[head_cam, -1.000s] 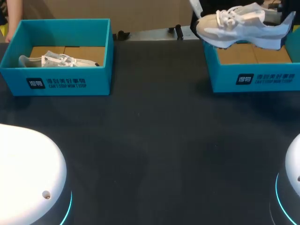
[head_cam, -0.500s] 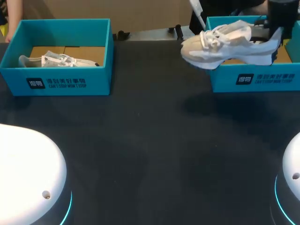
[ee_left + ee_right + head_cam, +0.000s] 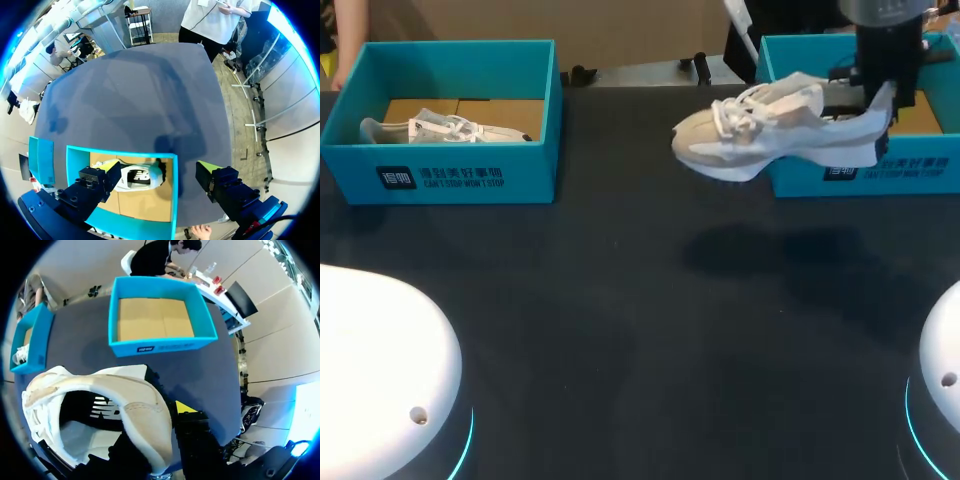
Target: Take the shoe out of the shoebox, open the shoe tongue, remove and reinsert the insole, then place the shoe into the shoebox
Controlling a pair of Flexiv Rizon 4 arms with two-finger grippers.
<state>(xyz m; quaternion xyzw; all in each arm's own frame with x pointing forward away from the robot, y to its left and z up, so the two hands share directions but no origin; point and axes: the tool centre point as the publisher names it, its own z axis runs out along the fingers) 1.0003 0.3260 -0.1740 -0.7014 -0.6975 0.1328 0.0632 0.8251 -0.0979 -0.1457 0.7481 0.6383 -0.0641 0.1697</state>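
- shoe (image 3: 770, 130) hangs in the air over the dark bench (image 3: 620, 320), just in front of the right shoebox (image 3: 920, 172). its sole is down, it sits roughly level, and the toe points toward the middle.
- right pincer (image 3: 882, 98) is clamped on the heel collar. one finger sits outside the heel and the other appears to be inside the opening.
- the shoe looks light. the upper is cream and white, in soft mesh and suede-like panels, above a thick, chunky sole (image 3: 810, 157) that is probably the stiffest part.
- the heel cup seems the firmest part of the upper and so a sound place to hold. gripped at that one end, though, the toe may swing or droop.
- white laces (image 3: 735, 115) lie loose and could snag.
- the insole is likely thin and floppy, and best pinched at its heel edge.
- the right shoebox is teal card with thin walls and a brown card floor.
- left pincer (image 3: 159, 171) is spread wide and holds nothing. it hovers above the left shoebox (image 3: 440, 178), where a second shoe (image 3: 445, 130) lies.
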